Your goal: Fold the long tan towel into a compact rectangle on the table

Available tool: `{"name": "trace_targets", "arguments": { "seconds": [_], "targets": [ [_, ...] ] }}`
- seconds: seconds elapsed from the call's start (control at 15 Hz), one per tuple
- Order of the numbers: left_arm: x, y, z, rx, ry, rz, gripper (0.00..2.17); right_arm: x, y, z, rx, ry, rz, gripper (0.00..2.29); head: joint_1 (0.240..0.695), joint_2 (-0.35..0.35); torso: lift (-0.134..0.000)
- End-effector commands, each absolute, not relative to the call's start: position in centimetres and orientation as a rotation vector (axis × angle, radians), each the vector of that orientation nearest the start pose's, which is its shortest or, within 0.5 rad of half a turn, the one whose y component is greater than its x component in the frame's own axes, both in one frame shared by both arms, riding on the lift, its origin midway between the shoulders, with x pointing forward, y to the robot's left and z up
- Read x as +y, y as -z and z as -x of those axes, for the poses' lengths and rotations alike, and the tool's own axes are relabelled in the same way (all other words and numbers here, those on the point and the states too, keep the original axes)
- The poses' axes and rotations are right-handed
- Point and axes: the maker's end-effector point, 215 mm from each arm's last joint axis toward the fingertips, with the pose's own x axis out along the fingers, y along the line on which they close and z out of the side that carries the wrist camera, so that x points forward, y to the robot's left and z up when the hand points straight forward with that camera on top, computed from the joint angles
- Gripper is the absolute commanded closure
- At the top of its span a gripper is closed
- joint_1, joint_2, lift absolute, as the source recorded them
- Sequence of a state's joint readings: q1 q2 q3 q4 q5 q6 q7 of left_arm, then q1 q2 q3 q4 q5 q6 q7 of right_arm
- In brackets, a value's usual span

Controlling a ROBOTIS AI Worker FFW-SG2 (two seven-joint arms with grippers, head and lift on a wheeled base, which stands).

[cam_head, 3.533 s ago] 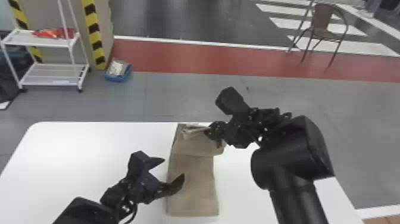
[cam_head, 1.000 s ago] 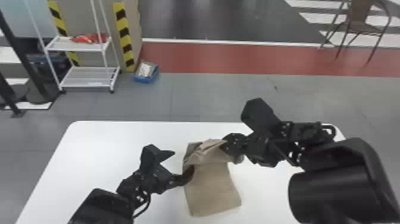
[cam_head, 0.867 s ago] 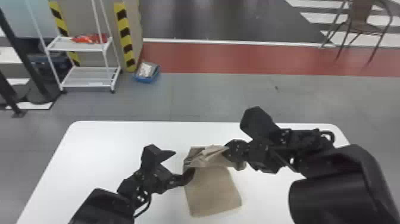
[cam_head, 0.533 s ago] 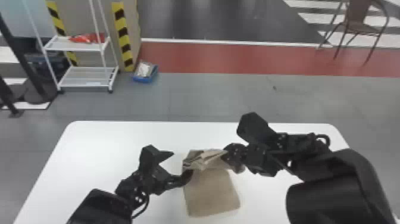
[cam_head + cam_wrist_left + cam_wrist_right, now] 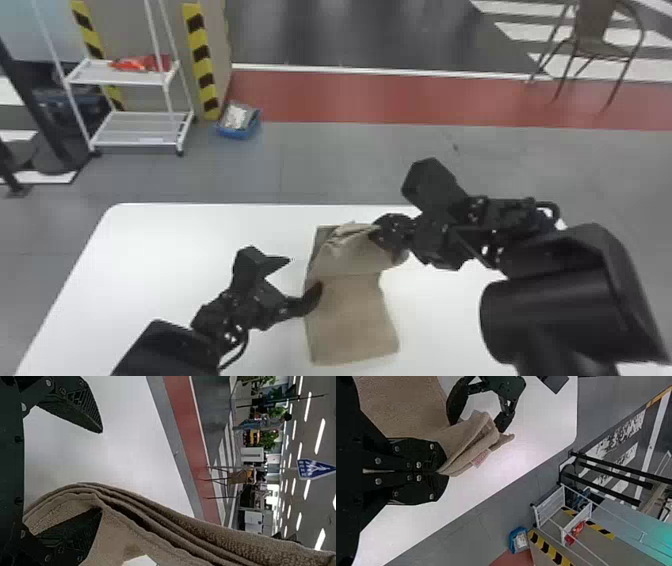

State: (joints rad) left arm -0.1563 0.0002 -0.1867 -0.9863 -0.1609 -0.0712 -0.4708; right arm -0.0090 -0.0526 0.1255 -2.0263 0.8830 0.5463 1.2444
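Observation:
The tan towel [image 5: 352, 320] lies on the white table, its far end bunched and folded over. There my right gripper [image 5: 374, 234] is shut on the bunched cloth. My left gripper [image 5: 304, 274] stands open at the towel's left edge, one finger against the cloth. In the left wrist view, the towel [image 5: 222, 538] drapes past one finger of the left gripper [image 5: 102, 471]; the other finger is off the cloth. In the right wrist view, layered edges of the towel [image 5: 470, 443] with a small tag come out of the right gripper [image 5: 440, 472].
The white table [image 5: 175, 250] extends on both sides of the towel, its far edge just beyond the folded end. On the floor behind are a white shelf rack [image 5: 135, 130], a blue bin [image 5: 239, 122] and a chair [image 5: 595, 47].
Over the last half second, my right gripper has moved toward the table's far edge, pulling the bunched end with it. The left gripper has stayed nearly in place. The head view has swung since the earliest frame.

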Motion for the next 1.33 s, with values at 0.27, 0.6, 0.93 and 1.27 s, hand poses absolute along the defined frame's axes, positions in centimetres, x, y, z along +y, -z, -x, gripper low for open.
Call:
{"name": "trace_targets", "arguments": {
  "seconds": [0.27, 0.6, 0.93, 1.27],
  "targets": [
    [4.9, 55.1, -53.8, 0.393, 0.651, -0.142, 0.2, -11.6, 35.0, -46.6, 0.51, -0.918, 0.629, 1.48, 0.695, -0.076, 0.0],
    [4.8, 54.4, -54.3, 0.368, 0.646, -0.142, 0.2, -12.3, 37.1, -44.0, 0.575, -0.966, 0.64, 1.48, 0.695, -0.073, 0.0],
    [4.8, 54.4, -54.3, 0.368, 0.648, -0.144, 0.2, -13.5, 38.7, -45.8, 0.584, -0.916, 0.709, 1.48, 0.695, -0.087, 0.0],
    [4.9, 54.4, -54.3, 0.368, 0.648, -0.142, 0.2, -13.3, 39.8, -46.1, 0.599, -0.922, 0.797, 1.48, 0.695, -0.093, 0.0]
  ]
}}
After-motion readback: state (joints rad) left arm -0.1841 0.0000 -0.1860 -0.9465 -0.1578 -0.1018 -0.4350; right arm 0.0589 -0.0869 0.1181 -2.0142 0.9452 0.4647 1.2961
